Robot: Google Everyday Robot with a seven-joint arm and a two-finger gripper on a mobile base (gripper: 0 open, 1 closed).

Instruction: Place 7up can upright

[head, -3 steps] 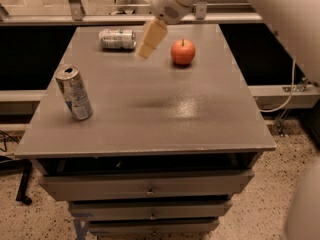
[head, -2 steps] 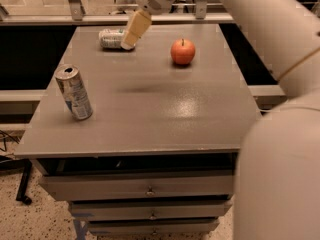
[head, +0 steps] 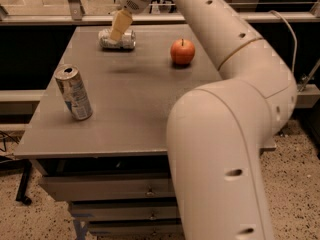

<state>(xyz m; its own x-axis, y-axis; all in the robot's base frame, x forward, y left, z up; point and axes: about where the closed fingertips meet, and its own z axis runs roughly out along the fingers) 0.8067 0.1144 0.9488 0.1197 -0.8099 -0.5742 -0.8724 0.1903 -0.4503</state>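
we see the robot's cream arm [head: 235,149] filling the right side, reaching across the grey table [head: 130,119] with drawers beneath. a slim silver can with blue markings [head: 74,93] stands near the left edge. the 7up can [head: 126,40] lies on its side at the far end, apart from a red apple [head: 183,51] to its right. the gripper [head: 118,31] hangs at that can's left part; we cannot tell whether it is wide or narrow
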